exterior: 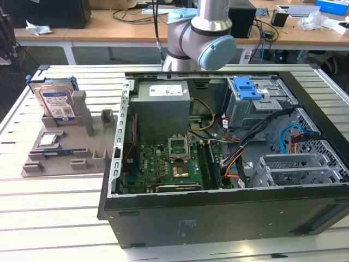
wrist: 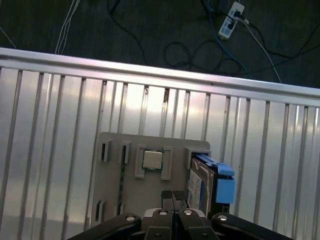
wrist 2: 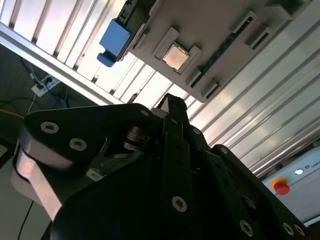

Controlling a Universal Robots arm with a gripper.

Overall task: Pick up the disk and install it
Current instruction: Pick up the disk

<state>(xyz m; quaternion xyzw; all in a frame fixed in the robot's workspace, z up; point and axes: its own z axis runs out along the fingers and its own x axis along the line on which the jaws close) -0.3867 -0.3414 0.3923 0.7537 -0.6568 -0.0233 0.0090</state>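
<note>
The disk (exterior: 54,101), a silver hard drive with a white-and-blue label in a blue bracket, stands upright in the grey holder (exterior: 60,159) at the exterior view's left. In the first wrist view the disk (wrist: 201,186) stands on edge on the holder (wrist: 112,192), and my gripper (wrist: 173,196) hangs well above the holder beside it, fingers shut together on nothing. In the second wrist view the gripper (wrist 2: 170,102) shows as black linkages, with the disk's blue bracket (wrist 2: 116,39) far beyond it.
A small square silver chip (exterior: 47,140) lies in the holder near the disk. The open computer case (exterior: 218,213) fills the slatted table's middle, with a grey drive cage and blue latch (exterior: 248,88) at its far right. The arm's elbow (exterior: 199,33) rises behind the case.
</note>
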